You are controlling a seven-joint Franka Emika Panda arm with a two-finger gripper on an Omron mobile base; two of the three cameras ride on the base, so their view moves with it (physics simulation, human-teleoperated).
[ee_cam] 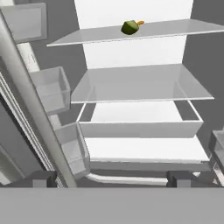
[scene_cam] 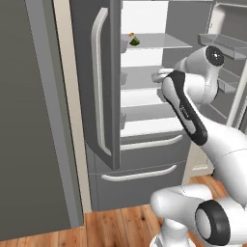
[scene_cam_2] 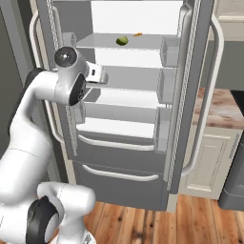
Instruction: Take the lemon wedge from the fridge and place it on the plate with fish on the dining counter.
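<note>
Hand view: tool (ee_cam: 111, 178) released, facing the fridge (ee_cam: 135, 109); lemon wedge (ee_cam: 129, 27) apparently on upper shelf (ee_cam: 175, 29).

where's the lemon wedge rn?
On the fridge's top visible shelf: the lemon wedge sits high in the hand view, a small orange thing just beside it, well above the open gripper.

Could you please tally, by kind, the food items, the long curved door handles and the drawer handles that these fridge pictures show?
Food items on the top shelf: 2, the lemon wedge and a small orange piece beside it.
Long curved door handles: 2, left door handle and right door handle.
Drawer handles: 2, upper drawer handle and lower drawer handle.
Total: 6.
</note>
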